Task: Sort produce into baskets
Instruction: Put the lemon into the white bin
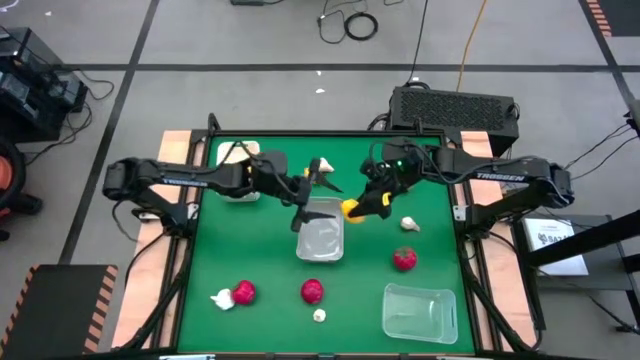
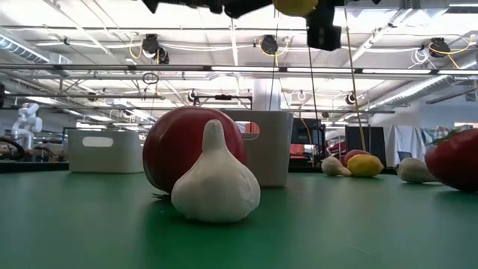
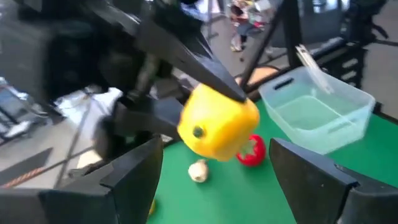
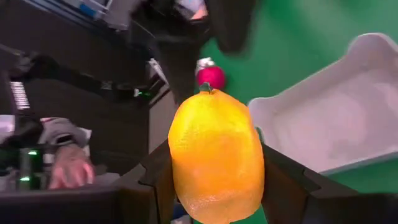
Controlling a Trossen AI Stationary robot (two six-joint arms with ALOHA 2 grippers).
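My right gripper (image 1: 360,203) is shut on a yellow lemon (image 1: 351,209), held high over the middle of the green table by the far right corner of a translucent basket (image 1: 320,240). My left gripper (image 1: 312,196) stands open, level, just left of the lemon; in the left wrist view the lemon (image 3: 217,127) floats ahead of its fingers, apart from them. A second clear basket (image 1: 418,312) rests near the front right. A white basket (image 1: 240,168) lies under the left arm at the far left. Tomatoes (image 1: 404,259) (image 1: 312,291) (image 1: 243,291) and garlic bulbs (image 1: 409,225) (image 1: 319,315) lie loose on the table. My right gripper pinches the lemon's two long sides (image 4: 180,163) between its two fingers (image 4: 283,183). The fingers come slanting down from the table's right side. The lemon is lifted clear of the table, its stem end (image 4: 208,91) pointing away from the wrist.
In the low view a garlic bulb (image 2: 215,183) and a tomato (image 2: 179,146) sit close in front. Another lemon (image 2: 364,165) lies farther back on the table. A black box (image 1: 455,108) stands beyond the table's far edge.
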